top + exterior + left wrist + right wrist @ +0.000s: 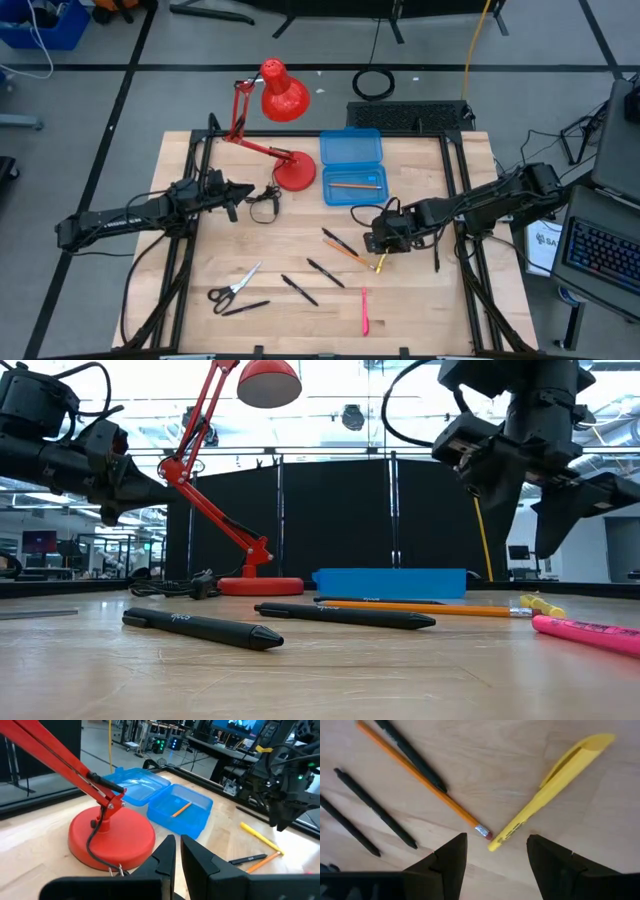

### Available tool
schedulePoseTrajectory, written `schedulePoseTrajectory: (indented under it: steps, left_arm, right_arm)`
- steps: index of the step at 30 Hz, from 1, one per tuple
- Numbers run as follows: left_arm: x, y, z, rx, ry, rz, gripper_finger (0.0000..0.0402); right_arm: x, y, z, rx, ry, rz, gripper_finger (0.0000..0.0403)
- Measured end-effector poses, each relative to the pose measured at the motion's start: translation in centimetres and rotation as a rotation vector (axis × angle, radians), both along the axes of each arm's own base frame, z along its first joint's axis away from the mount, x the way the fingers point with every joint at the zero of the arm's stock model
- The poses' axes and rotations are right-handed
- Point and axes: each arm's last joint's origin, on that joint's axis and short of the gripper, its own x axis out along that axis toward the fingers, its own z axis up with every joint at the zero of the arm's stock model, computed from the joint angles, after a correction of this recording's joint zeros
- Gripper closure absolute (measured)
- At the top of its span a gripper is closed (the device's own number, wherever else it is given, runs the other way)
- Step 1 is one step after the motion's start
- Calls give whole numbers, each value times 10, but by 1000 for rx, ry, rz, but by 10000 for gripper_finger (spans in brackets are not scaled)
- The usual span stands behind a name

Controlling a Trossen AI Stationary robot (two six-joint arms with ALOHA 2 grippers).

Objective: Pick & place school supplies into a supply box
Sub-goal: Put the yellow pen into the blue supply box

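Yellow marker [551, 790]: lies on the counter [420, 300] right of centre in the high view, under the right gripper; its long axis runs on a slant, one end close to the pencil's eraser tip but not touching it.
Orange pencil [420, 779]: lies slantwise, forming a V with the marker; a black pen [412, 754] lies along it, touching.
Other black pens [325, 272]: scattered in the lower middle of the high view, each on a slant, apart from one another.
Pink pen [365, 311]: lower middle-right of the high view, long axis nearly top to bottom.
Scissors [233, 286]: lower left of the high view, blades pointing to the upper right, with one more black pen [245, 308] just below them.
Blue box [352, 166]: upper centre of the high view, lid open; another orange pencil [181, 809] lies inside, nearly level from left to right.
Red lamp [283, 130]: its base stands just left of the box; the arm leans to the upper left.
Right gripper [496, 851]: hangs above the marker's end, jaws half open, holding nothing.
Left gripper [178, 851]: left of centre in the high view, above the counter near the lamp base, jaws narrow, nothing between them.
Writing: small print on the marker and pens, too small to read.
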Motion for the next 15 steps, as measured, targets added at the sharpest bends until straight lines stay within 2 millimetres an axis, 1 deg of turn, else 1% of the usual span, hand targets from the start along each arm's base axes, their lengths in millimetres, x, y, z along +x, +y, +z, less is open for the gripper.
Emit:
schedulePoseTrajectory:
  steps: [4,10,15]
  left_arm:
    - [0,0,0,12,5,-2,371]
    - [0,0,0,34,16,-7,371]
    - [0,0,-1,30,21,-8,371]
  right_arm:
    - [1,1,-7,-16,46,-66,209]
    - [2,1,-18,-41,113,-80,209]
    - [-6,0,-20,-63,199,-82,209]
